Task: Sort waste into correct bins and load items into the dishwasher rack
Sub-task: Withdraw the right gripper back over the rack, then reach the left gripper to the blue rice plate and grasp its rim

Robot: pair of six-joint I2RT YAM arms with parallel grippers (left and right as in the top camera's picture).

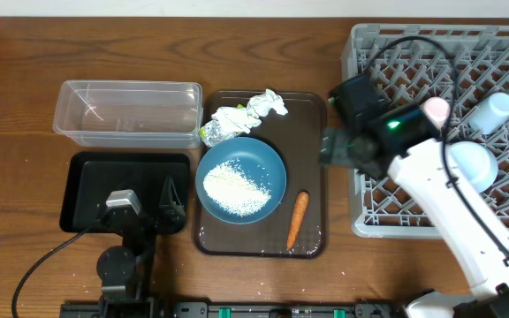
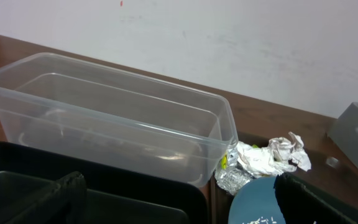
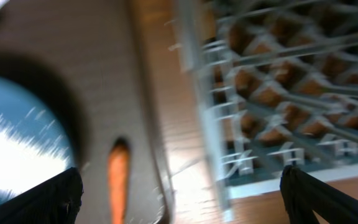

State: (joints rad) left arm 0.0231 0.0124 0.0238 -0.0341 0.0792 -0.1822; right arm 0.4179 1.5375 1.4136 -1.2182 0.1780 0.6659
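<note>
The dark-blue bowl (image 1: 272, 168) holds the rice heap (image 1: 234, 187) on the brown tray. The carrot (image 1: 297, 219) lies beside it and the wrappers (image 1: 246, 113) lie behind it. The clear tub (image 1: 126, 113) and the black bin (image 1: 87, 190) stand at the left. The grey rack (image 1: 356, 53) at the right holds a pinkish cup (image 1: 436, 110), a pale-blue cup (image 1: 493, 110) and a small pale-blue bowl (image 1: 473, 165). My left gripper (image 1: 173, 201) hangs open over the black bin's right end. My right gripper (image 1: 330, 146) is open and empty over the tray's right edge, beside the rack.
The brown tray (image 1: 312, 115) lies between the bins and the rack. In the blurred right wrist view the carrot (image 3: 118, 180), the rice (image 3: 17, 137) and the rack (image 3: 278, 81) show beyond the open gripper (image 3: 180, 177). The left wrist view shows the tub (image 2: 110, 118), wrappers (image 2: 269, 155) and open gripper (image 2: 179, 180).
</note>
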